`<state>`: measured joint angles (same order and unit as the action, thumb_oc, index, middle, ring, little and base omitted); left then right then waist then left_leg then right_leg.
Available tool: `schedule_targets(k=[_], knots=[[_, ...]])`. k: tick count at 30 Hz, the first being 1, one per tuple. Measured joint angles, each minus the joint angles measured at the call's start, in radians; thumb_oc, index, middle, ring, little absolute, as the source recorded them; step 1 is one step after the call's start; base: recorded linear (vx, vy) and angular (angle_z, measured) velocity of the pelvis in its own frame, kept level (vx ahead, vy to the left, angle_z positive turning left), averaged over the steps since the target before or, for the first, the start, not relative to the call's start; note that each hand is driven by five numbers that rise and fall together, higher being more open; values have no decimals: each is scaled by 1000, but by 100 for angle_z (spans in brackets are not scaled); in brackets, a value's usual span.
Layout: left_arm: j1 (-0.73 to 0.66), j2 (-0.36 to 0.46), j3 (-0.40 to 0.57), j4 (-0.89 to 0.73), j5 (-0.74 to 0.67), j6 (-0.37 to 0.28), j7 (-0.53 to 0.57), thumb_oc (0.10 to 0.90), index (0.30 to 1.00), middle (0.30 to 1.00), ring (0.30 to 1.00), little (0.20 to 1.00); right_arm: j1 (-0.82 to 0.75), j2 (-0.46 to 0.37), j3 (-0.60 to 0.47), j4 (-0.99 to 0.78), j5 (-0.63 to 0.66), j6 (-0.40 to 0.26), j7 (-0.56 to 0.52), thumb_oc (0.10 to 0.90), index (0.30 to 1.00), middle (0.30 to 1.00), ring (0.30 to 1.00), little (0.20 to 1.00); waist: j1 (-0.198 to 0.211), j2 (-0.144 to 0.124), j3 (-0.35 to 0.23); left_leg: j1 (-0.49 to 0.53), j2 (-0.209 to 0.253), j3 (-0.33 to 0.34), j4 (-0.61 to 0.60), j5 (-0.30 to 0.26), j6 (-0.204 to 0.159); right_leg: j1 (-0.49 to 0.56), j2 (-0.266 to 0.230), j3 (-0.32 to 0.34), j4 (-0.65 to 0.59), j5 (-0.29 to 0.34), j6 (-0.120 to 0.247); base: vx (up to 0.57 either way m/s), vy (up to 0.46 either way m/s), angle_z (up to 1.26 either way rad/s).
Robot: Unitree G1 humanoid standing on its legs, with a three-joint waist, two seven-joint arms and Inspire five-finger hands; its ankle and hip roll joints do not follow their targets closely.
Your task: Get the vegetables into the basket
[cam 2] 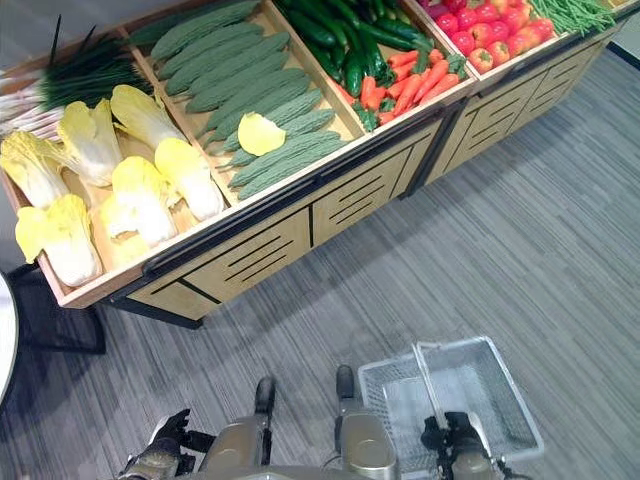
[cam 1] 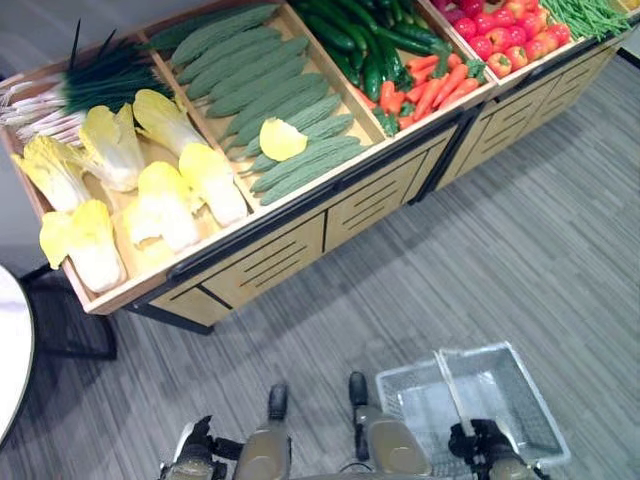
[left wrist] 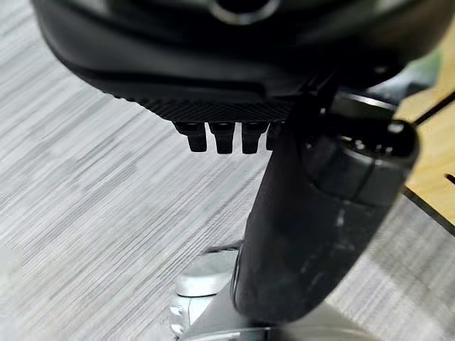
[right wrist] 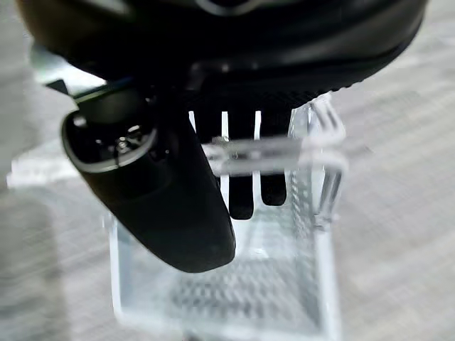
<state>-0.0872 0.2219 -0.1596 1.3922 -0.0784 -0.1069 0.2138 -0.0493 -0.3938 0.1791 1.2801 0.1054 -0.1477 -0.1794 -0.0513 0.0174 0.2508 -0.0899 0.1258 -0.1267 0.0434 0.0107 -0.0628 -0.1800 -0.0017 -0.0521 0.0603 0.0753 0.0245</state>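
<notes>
A pale plastic basket [cam 1: 522,372] hangs low over the grey floor at my right. My right hand [cam 1: 480,440] is shut on its clear handle [right wrist: 277,153], with the fingers [right wrist: 242,192] hooked behind the bar. The basket's mesh bottom [right wrist: 249,291] shows bare. My left hand [cam 1: 192,452] hangs low at the left, open and holding nothing, its thumb [left wrist: 313,234] over the floor. The vegetables lie ahead on a wooden stand [cam 1: 300,235]: pale cabbages [cam 1: 160,200], bumpy green gourds [cam 1: 260,80], cucumbers [cam 1: 360,40] and carrots [cam 1: 425,85].
The stand also holds scallions [cam 1: 80,85], red apples [cam 1: 505,35] and green beans [cam 1: 590,15]. A loose yellow leaf [cam 1: 280,138] lies on the gourds. A white round tabletop edge [cam 1: 8,350] and a dark frame [cam 1: 70,320] stand at the left. Grey floor lies between me and the stand.
</notes>
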Motion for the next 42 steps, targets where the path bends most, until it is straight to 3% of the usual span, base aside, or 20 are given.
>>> schedule_targets(k=[2,6,7,9,10,11,12,13,15,16,17,20,22,23,26,28,31,38,42], knots=[[0,6,-10,-18,0,-3,4,900,1000,1000,1000,1000,-18,-12,-6,4,-2,-8,3,400,300,300,300,300,19,-7,2,-10,7,-2,-18,36,-17,-20,9,-15,34,-10,4,61,-206,44],[-7,19,-44,-37,0,-1,3,900,1000,1000,1000,1000,-64,-14,-8,1,-11,-18,3,400,300,300,300,300,38,-6,-1,-24,25,-22,-60,70,-51,-65,6,-54,88,-46,-22,73,-137,27],[-6,12,-46,-43,0,2,4,900,1000,1000,1000,1000,-67,-12,-7,1,-12,-25,7,400,300,300,300,300,37,9,-8,-23,45,-16,-74,52,-49,-79,23,-63,118,-60,-27,86,-110,17],[-3,16,-45,-45,0,4,4,900,1000,1000,1000,1000,-67,-1,-7,1,-12,-32,9,400,300,300,300,300,40,4,-11,-18,51,-11,-93,38,-38,-108,24,-66,176,-88,-31,64,-101,8],[-2,20,-46,-46,0,5,5,900,1000,1000,1000,1000,-64,7,-6,1,-12,-31,10,400,300,300,300,300,42,1,-13,-24,50,-6,-89,27,-25,-120,27,-65,213,-105,-30,13,-77,18],[-2,23,-48,-47,0,6,5,900,1000,1000,1000,1000,-45,16,-6,1,-11,-30,10,400,300,300,300,300,39,-3,-18,-30,47,0,-83,-8,12,-125,23,-64,240,-125,-40,-15,-36,48],[-7,26,-66,-53,0,7,6,900,1000,1000,1000,1000,-22,21,-7,1,-11,-28,11,400,300,300,300,300,32,-5,-25,-48,42,22,-73,-44,43,-122,3,-90,230,-127,-44,-36,-4,90],[-20,31,-84,-52,3,8,9,900,1000,1000,1000,1000,-7,25,-11,11,-10,-27,10,400,300,300,300,300,21,-19,-21,-73,38,56,-13,-52,39,-119,-31,-128,221,-116,-47,-28,34,108],[-24,30,-86,-51,4,10,7,900,1000,1000,1000,1000,8,18,-17,43,-9,-13,5,400,300,300,300,300,4,-28,-21,-92,15,149,51,4,0,-109,-84,-163,217,-119,-56,22,105,90],[-30,31,-89,-48,7,13,9,900,1000,1000,1000,1000,8,18,-17,37,-8,-12,2,400,300,300,300,300,-5,-27,-20,-99,20,192,47,3,-3,-105,-98,-180,214,-121,-58,157,226,93],[-42,43,-106,-33,27,24,15,900,1000,1000,1000,1000,17,25,-29,30,2,0,-9,400,300,300,300,300,-24,-21,-21,-117,46,288,1,12,-24,-85,-113,-210,177,-109,-45,139,183,66],[-2,44,-104,-31,25,26,14,900,1000,1000,1000,1000,17,24,-46,25,11,0,-9,400,300,300,300,300,-7,-12,-21,-68,66,278,-82,23,-19,-53,-102,-186,146,-91,-23,102,125,-13],[18,17,-104,-33,25,26,9,900,1000,1000,1000,1000,20,9,-45,23,11,-9,-12,400,300,300,300,300,-14,23,-28,-53,64,277,-74,38,-8,-41,-89,-169,141,-101,4,149,218,-43],[16,-1,-104,-26,32,26,5,900,1000,1000,1000,1000,19,3,-56,25,11,-4,-16,400,300,300,300,300,-15,37,-20,-40,59,284,-81,74,-22,-46,-95,-143,154,-103,31,157,238,-43],[9,20,-105,-30,58,26,4,900,1000,1000,1000,1000,44,17,-54,28,11,9,-11,400,300,300,300,300,-23,10,-29,-27,-14,318,-101,86,19,-53,-143,-55,140,-84,69,87,148,-13],[6,39,-104,-49,58,19,4,900,1000,1000,1000,1000,62,29,-54,33,11,22,-13,400,300,300,300,300,-19,-3,-33,-20,-51,328,-122,89,42,-52,-168,-37,118,-62,95,80,89,2],[-3,64,-103,-50,58,14,5,900,1000,1000,1000,1000,62,53,-54,38,11,28,-6,400,300,300,300,300,-19,-17,-37,-12,-75,333,-128,90,47,-26,-188,-32,69,-41,119,76,57,-3],[-17,57,-102,-66,53,1,0,900,1000,1000,1000,1000,18,65,-49,22,10,22,0,400,300,300,300,300,-12,-25,-44,3,-64,334,-130,85,52,16,-173,-38,8,-23,127,53,5,-1],[-10,26,-13,-64,-27,0,1,900,1000,1000,1000,1000,23,67,-35,45,10,23,5,400,300,300,300,300,8,-25,-73,6,-40,326,-130,87,44,41,-153,-53,-26,-12,118,57,-44,3]])
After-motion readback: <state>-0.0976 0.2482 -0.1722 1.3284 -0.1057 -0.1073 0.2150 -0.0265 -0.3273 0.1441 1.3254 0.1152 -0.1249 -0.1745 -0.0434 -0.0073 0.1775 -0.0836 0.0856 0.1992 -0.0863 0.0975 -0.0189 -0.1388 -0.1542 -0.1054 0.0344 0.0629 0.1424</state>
